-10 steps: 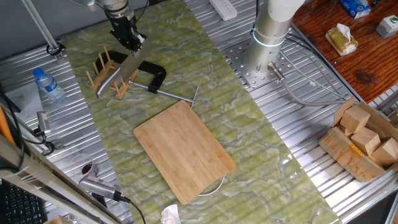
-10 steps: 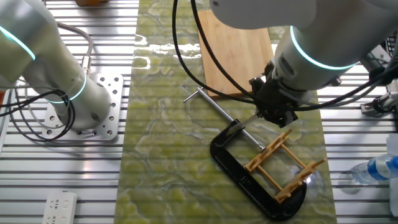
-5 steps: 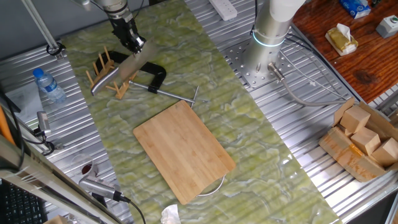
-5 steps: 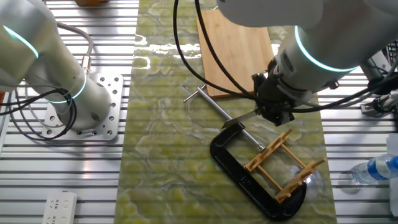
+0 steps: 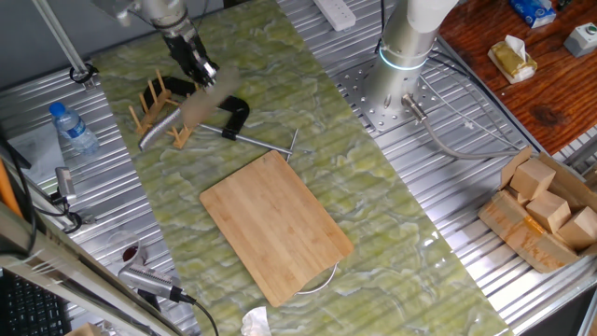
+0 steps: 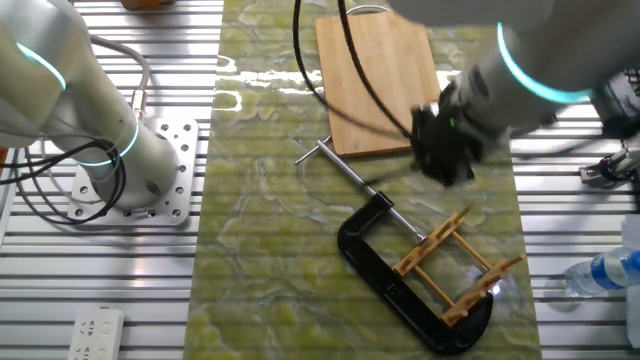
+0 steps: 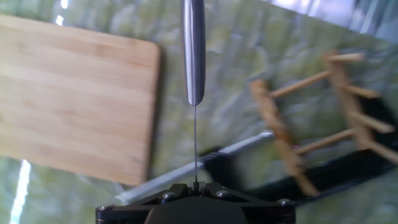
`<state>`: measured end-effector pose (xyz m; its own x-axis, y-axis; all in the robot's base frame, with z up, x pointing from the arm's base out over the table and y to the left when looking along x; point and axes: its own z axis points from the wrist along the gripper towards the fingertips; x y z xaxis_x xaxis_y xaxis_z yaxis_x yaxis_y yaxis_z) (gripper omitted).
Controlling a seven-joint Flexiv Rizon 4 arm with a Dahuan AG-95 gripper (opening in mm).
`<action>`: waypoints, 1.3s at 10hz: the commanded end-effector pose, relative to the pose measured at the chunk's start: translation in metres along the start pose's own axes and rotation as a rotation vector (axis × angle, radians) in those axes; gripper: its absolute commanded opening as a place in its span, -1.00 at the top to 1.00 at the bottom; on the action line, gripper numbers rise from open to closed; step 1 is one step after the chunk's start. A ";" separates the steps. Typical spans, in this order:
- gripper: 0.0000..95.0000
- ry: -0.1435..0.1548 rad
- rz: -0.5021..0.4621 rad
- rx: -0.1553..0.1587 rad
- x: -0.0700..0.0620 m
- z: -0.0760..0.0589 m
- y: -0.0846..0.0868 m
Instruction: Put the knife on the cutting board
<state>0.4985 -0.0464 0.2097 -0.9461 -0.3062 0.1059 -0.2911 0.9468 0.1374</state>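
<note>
Knife lifted clear of the rack, carry toward the board under way.

The knife hangs in the air, pinched by its blade in the closed hand, handle pointing away from the fingers; a second ago it was already held above the wooden peg rack, and it has since shifted a little sideways and turned. In the hand view the blade shows edge-on, the handle near the cutting board's corner. The black clamp lies untouched on the green surface beside the rack. The pick looks done; what remains is the carry over the bare board and setting the knife down.
</note>
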 end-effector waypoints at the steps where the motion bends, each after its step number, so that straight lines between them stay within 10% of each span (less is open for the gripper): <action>1: 1.00 -0.080 0.148 0.008 -0.014 0.022 0.092; 13: 1.00 -0.041 0.007 -0.063 -0.021 0.024 0.106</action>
<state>0.4856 0.0632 0.1982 -0.9560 -0.2853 0.0690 -0.2671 0.9431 0.1982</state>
